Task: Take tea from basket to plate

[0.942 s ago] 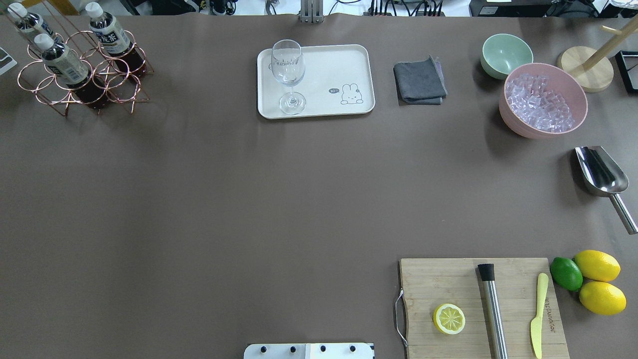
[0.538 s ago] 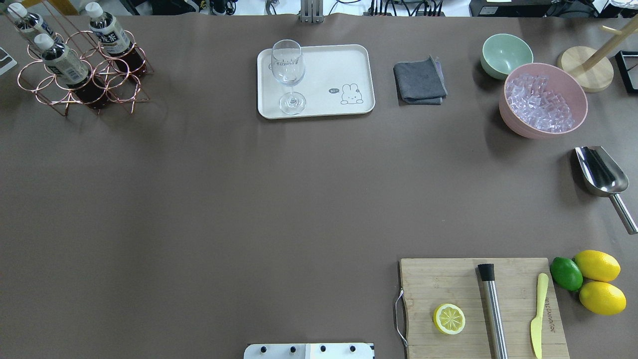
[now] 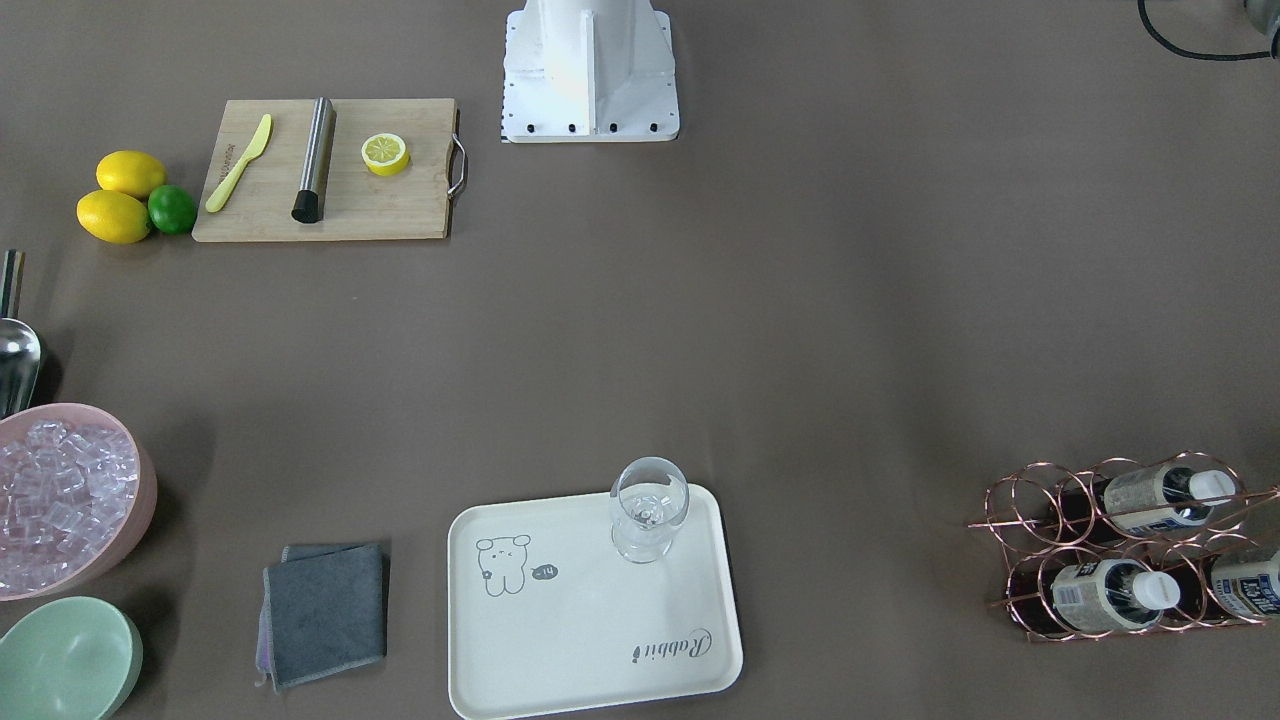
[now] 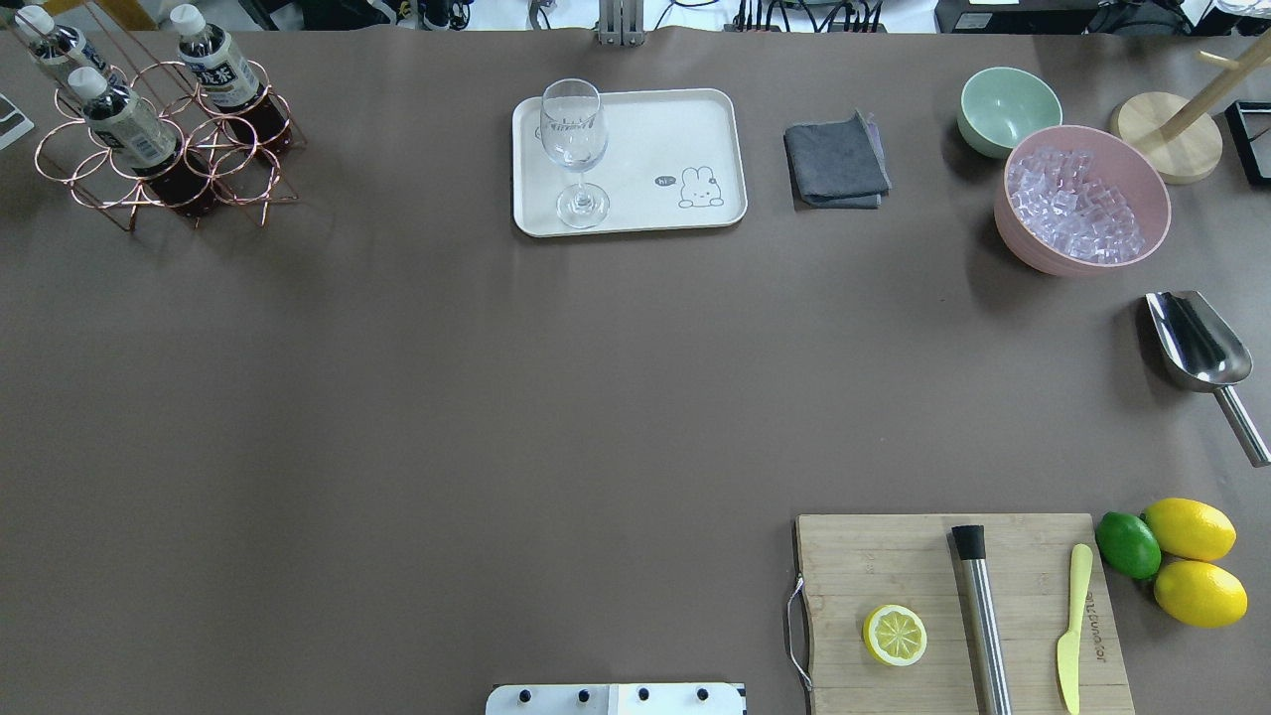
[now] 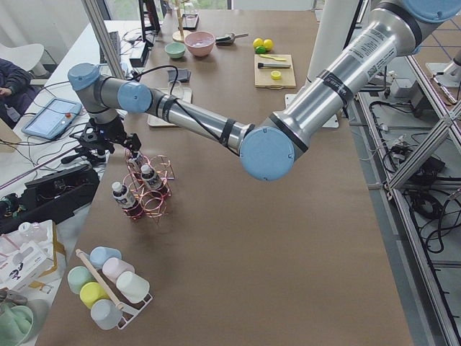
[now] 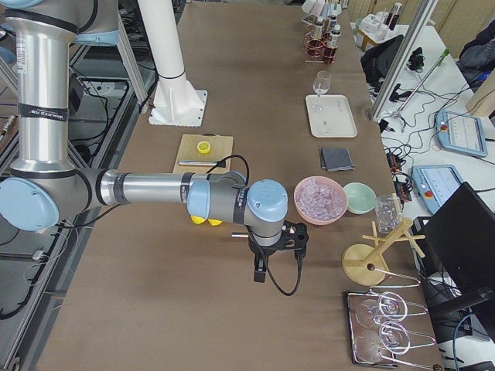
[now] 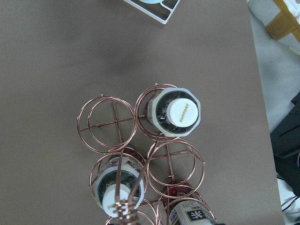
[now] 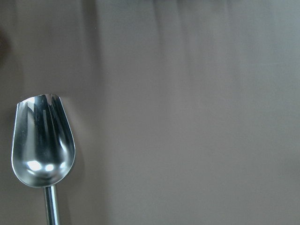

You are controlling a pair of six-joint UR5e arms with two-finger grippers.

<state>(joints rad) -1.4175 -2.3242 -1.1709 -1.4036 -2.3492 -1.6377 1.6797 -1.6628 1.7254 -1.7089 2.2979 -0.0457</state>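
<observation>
Three tea bottles with white caps stand in the copper wire basket (image 4: 213, 164) at the table's far left corner: one tea (image 4: 216, 71), a second (image 4: 127, 127), a third (image 4: 55, 45). The left wrist view looks straight down on the basket (image 7: 114, 124), with one cap (image 7: 179, 112) near the centre. My left gripper (image 5: 115, 144) hovers just above the basket (image 5: 155, 194); it is open, but I cannot tell if it is starting to close. The cream plate (image 4: 655, 129) lies at mid-back. My right gripper (image 6: 285, 238) shows only from the side, but it is wide open.
A wine glass (image 4: 574, 149) stands on the plate's left part. A grey cloth (image 4: 836, 161), a green bowl (image 4: 1008, 107) and a pink bowl of ice (image 4: 1082, 199) sit to the right. A metal scoop (image 8: 42, 145) lies under my right wrist. A cutting board (image 4: 953, 606) with lemon half, muddler and knife is near right.
</observation>
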